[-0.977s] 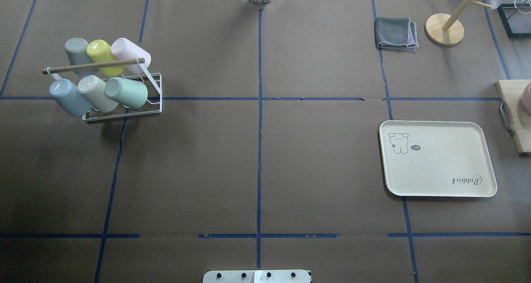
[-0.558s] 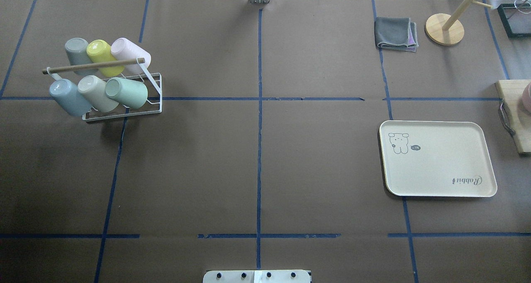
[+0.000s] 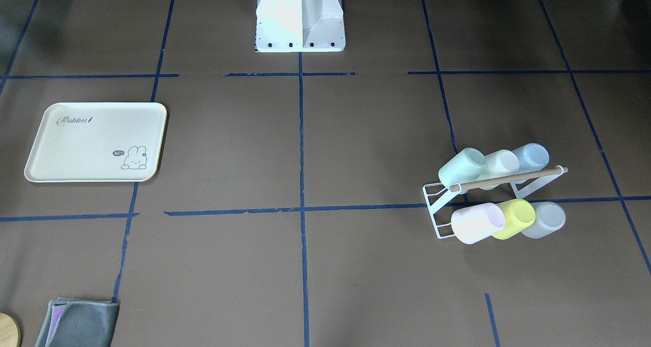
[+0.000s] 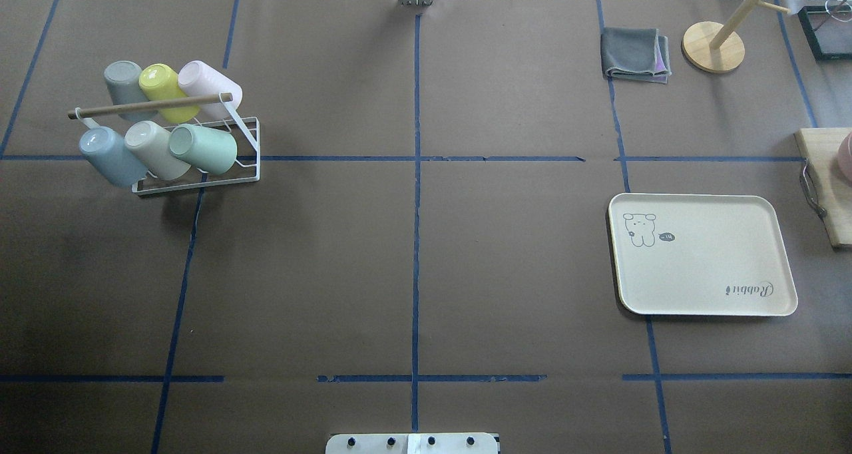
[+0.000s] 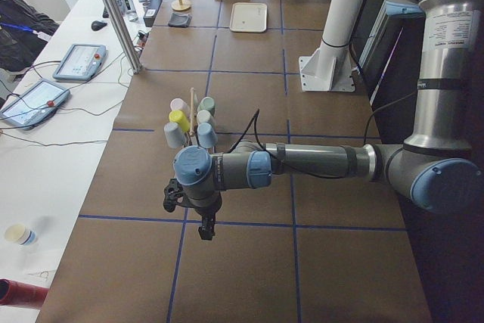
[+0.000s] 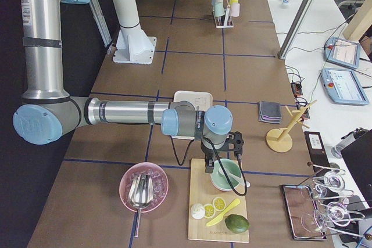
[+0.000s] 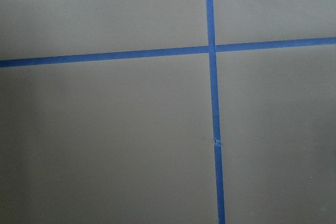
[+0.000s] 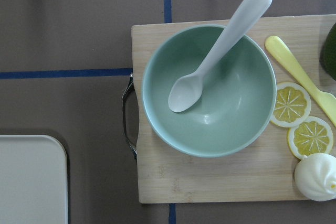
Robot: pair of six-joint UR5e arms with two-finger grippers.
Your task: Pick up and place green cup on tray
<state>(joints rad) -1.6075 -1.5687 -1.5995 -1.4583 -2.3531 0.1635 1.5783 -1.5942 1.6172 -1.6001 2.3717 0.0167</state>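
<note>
Risk: green cup [image 4: 203,149] is lying tilted on rack [image 4: 247,169], just beside cream cup [image 4: 156,149]; pulling carelessly could be dragging neighbours off. Left gripper [image 5: 203,225], right gripper [image 6: 224,158]: both open.

Green cup [image 4: 203,149]: pale mint, matte. Tray [image 4: 705,267]: cream-white, grey rabbit drawing, grey "Rabbit" script. Rack [image 4: 257,151]: white wire, brown wooden bar. Also racked: yellow-green cup [image 4: 166,91], pale pink cup [image 4: 212,84], grey cup [image 4: 122,82], pale blue cup [image 4: 110,156], beige cup [image 4: 154,149]. Table [image 4: 519,254]: brown paper, blue tape grid. Folded cloth [image 4: 632,53]: dark grey, purple edge. Bowl [image 8: 231,108]: sage green. Spoon [image 8: 220,51]: white. Lemon slices [image 8: 290,104]: yellow.
</note>
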